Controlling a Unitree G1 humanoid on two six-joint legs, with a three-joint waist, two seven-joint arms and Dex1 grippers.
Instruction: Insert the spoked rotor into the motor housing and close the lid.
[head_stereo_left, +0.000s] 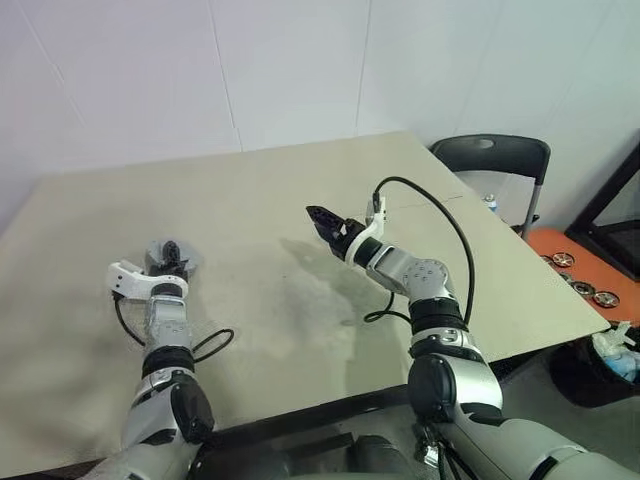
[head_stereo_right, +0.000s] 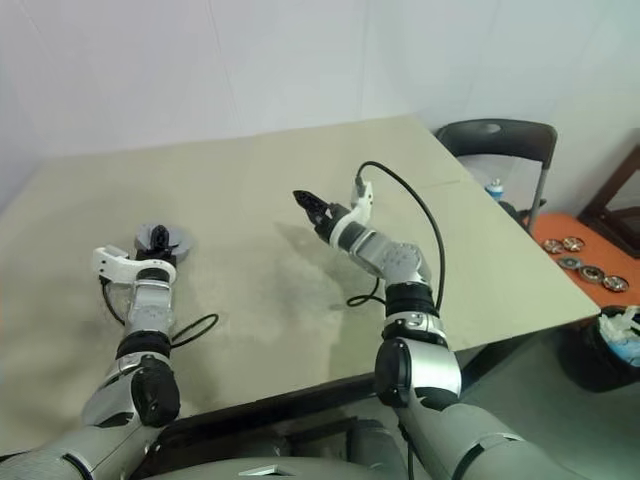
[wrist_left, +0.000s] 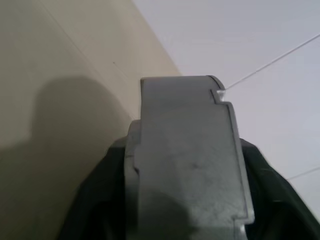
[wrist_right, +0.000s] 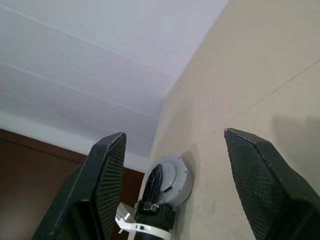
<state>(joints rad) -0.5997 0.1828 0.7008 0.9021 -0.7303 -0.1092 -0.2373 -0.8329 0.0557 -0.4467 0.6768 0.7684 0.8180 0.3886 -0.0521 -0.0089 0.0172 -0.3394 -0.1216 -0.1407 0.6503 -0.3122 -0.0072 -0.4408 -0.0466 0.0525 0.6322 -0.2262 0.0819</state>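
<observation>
Near the table's left edge, a grey round disc with a notched rim, the motor housing with its lid (head_stereo_left: 190, 263) on, is between my left gripper's black fingers. In the left wrist view the grey metal (wrist_left: 185, 160) sits close up between the dark fingers. The right wrist view shows the housing (wrist_right: 176, 181) tilted up off the table. My right gripper (head_stereo_left: 318, 217) hangs open and empty above the table's middle, pointing towards the left arm. The spoked rotor is hidden.
The beige table (head_stereo_left: 260, 190) runs back to a white wall. A black chair (head_stereo_left: 490, 156) stands beyond its far right corner. On the floor to the right lie an orange mat (head_stereo_left: 585, 275) with small round parts and a black bin (head_stereo_left: 600, 365). A black cable (head_stereo_left: 455, 235) loops from my right wrist.
</observation>
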